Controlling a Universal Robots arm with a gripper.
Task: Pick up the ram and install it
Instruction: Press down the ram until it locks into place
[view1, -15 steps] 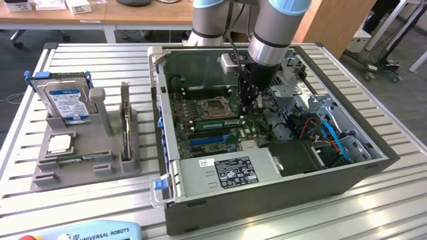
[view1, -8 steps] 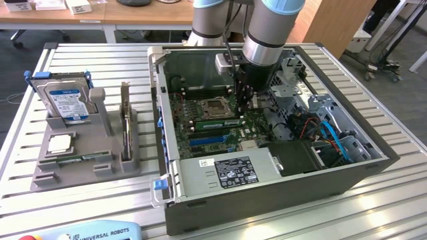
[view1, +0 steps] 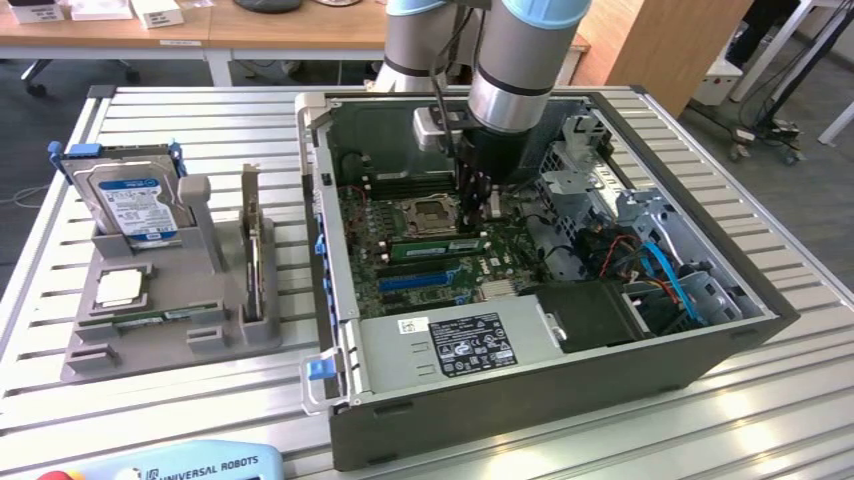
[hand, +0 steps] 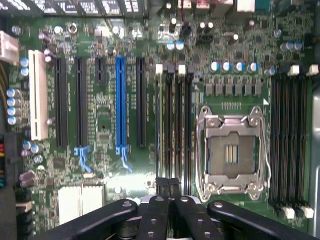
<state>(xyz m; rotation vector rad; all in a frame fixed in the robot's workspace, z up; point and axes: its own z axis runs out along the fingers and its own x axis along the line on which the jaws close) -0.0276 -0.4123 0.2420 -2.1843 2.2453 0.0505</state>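
Inside the case (view1: 667, 330), the hand (view1: 471, 205) — fingers together — hovers over the ram (view1: 441, 246), slots crowding close.

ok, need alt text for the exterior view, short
A robot arm's end effector reaches down into an open grey computer case, over a green RAM stick seated beside the empty CPU socket. At the exterior view's left, a grey holder carries a silver hard drive.
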